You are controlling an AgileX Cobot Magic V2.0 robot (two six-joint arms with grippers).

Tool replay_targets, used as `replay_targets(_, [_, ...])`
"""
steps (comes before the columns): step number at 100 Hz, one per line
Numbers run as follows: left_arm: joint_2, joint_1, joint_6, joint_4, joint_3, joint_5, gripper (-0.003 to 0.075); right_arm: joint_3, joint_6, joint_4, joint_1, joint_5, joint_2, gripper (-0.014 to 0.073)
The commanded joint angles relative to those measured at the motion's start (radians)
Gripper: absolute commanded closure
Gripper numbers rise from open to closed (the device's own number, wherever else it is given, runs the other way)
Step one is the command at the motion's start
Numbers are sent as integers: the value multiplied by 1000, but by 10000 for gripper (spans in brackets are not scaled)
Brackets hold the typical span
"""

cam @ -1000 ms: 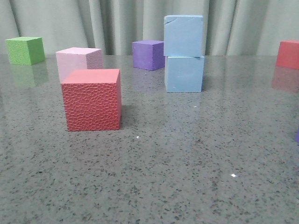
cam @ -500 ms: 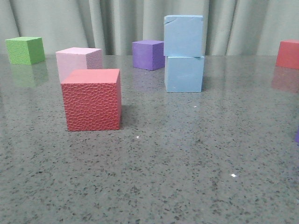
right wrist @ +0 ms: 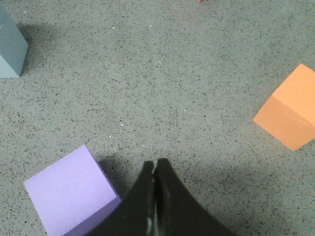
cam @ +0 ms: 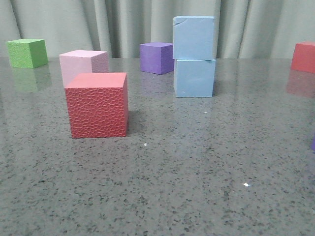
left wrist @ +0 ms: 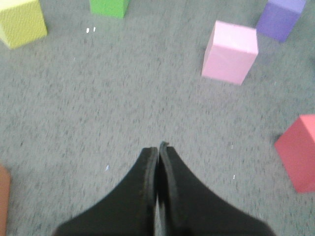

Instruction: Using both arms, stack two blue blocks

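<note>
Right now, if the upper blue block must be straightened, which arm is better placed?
Probably right: the right gripper, shut, has a blue block in its wrist view; the left gripper, also shut, shows none.

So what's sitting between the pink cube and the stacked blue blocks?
In the front view, the purple cube sits between the pink cube and the blue blocks, set slightly farther back.
</note>
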Motion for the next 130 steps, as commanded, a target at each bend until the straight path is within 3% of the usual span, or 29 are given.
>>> replay_targets(1, [-32, 4, -2, 16, 42, -211, 739, -23, -8, -13, -4, -60, 0, 716])
replay_targets(13, [-105, 6, 5, 16, 165, -372, 739, -23, -8, -13, -4, -60, 0, 716])
replay_targets(27, [-209, 23, 72, 19, 294, -457, 739, -23, -8, -13, -4, -60, 0, 716])
replay_targets(78, [-558, 132, 103, -38, 558, -464, 739, -23, -8, -13, -4, -60, 0, 716])
replay_targets(104, [-569, 132, 103, -30, 635, -573, 739, -23, -8, -13, -4, -59, 0, 716])
replay_targets(130, [-569, 132, 103, -12, 635, -569, 739, -23, -8, -13, -4, -59, 0, 716])
